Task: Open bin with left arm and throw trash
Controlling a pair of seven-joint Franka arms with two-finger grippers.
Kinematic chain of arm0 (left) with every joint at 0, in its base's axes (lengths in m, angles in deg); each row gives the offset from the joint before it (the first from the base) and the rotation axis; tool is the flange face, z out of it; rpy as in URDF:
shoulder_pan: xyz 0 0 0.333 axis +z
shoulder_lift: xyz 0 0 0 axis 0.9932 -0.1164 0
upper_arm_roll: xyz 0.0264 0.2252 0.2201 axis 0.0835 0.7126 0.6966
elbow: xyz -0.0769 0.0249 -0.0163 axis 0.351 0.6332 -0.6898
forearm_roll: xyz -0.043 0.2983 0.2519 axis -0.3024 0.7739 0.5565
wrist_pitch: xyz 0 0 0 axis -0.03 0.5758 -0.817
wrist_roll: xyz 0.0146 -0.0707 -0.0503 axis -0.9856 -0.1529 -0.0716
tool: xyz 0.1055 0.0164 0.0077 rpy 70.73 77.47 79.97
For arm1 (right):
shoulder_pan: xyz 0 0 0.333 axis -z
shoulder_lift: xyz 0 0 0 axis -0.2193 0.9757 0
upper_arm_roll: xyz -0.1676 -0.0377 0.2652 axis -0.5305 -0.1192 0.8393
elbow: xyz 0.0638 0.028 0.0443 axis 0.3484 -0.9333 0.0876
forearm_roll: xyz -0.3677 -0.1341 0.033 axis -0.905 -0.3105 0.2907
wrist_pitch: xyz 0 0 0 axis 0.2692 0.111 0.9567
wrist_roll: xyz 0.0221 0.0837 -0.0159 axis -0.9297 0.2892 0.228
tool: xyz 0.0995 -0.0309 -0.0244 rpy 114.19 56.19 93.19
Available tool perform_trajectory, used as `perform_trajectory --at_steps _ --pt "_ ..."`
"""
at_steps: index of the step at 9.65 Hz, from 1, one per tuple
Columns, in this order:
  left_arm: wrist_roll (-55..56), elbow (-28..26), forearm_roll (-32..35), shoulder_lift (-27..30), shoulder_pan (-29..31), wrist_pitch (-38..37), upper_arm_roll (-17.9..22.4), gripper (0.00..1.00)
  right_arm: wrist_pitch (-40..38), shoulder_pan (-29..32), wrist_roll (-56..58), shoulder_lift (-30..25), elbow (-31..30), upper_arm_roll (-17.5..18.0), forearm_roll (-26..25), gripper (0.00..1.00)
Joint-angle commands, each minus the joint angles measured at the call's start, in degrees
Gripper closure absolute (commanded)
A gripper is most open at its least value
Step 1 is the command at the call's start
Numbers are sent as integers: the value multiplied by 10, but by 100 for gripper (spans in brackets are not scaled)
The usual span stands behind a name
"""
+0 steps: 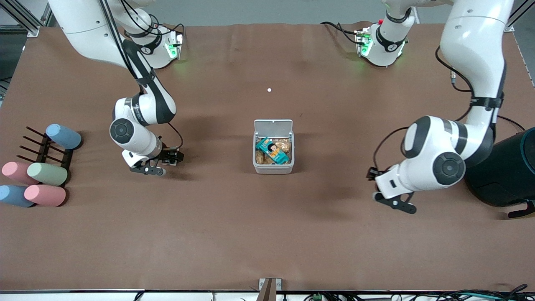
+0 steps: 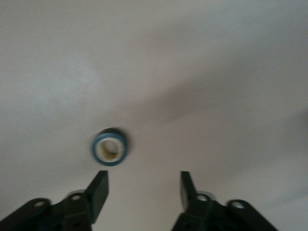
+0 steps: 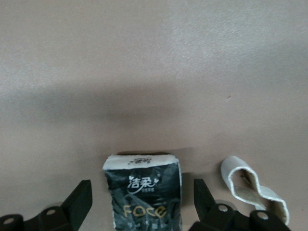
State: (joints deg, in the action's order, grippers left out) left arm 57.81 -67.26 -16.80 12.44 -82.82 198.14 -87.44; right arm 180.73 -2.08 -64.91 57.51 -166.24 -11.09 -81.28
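Note:
The white bin (image 1: pixel 256 165) stands mid-table with its lid (image 1: pixel 273 125) raised. A teal packet (image 1: pixel 272 151) and brownish scraps lie in it. My right gripper (image 1: pixel 152 166) hangs low toward the right arm's end of the table. In the right wrist view it (image 3: pixel 142 185) is open, with the black printed packet (image 3: pixel 143 192) lying between its fingers and the beige looped band (image 3: pixel 252 187) beside it. My left gripper (image 1: pixel 395 202) is toward the left arm's end, open and empty (image 2: pixel 143 185) over the table, with the small tape roll (image 2: pixel 109 147) just ahead of one fingertip (image 2: pixel 98 185).
A large dark teal cylinder (image 1: pixel 508 171) stands at the left arm's end. Several pastel cylinders (image 1: pixel 46 173) lie on and around a black rack (image 1: pixel 42 148) at the right arm's end. A tiny white speck (image 1: pixel 269 90) lies farther from the front camera than the bin.

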Motion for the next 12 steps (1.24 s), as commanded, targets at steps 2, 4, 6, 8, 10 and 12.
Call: perform_trajectory --at_steps 2,4,6,8,10,12 --pt "-5 -142 58 27 37 152 -7 0 -11 -5 -11 -5 -11 1 16 66" --pt "-5 -153 66 8 43 193 -6 0 -33 -5 -12 -6 -11 1 25 83" --pt "0 -150 81 -12 44 222 -4 0 -94 -3 -16 -16 5 1 35 89" --pt "0 -147 81 -23 48 244 -3 0 -242 -6 -119 -35 107 1 38 90" --pt "3 -139 81 -40 50 254 -1 0 -332 -25 -249 -32 225 9 90 90" --pt "5 -140 81 -44 54 255 -2 4 -335 -69 -430 -28 294 9 105 90"
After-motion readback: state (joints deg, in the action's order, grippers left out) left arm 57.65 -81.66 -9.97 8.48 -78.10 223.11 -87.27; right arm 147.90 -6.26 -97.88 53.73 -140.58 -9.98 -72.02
